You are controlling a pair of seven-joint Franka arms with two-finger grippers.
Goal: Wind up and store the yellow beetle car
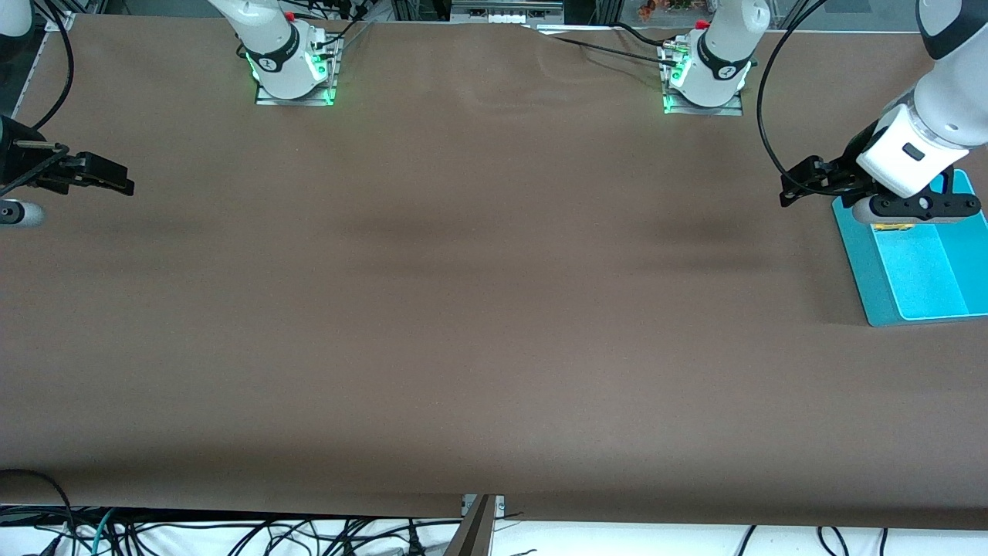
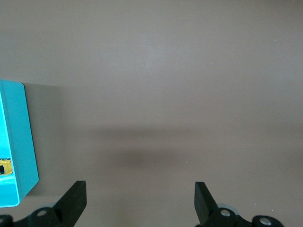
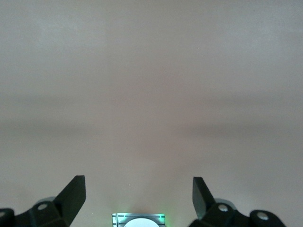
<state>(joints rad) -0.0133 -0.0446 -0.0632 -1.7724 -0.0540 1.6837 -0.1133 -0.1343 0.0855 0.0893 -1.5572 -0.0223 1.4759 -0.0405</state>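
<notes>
Brown table (image 1: pixel 463 309) | yellow beetle car (image 1: pixel 895 227) in teal tray (image 1: pixel 857 262) | heading unclear

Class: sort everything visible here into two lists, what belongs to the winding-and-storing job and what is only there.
Belongs to the job:
yellow beetle car, inside the bin
teal bin
left gripper, open, beside the bin

Only there:
right gripper, open, waiting
brown table

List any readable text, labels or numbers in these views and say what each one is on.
None can be read.
The arm bases carry small dark round marks, too small to read.
The teal bin, the yellow beetle car in it and both pincers show no lettering.
</notes>
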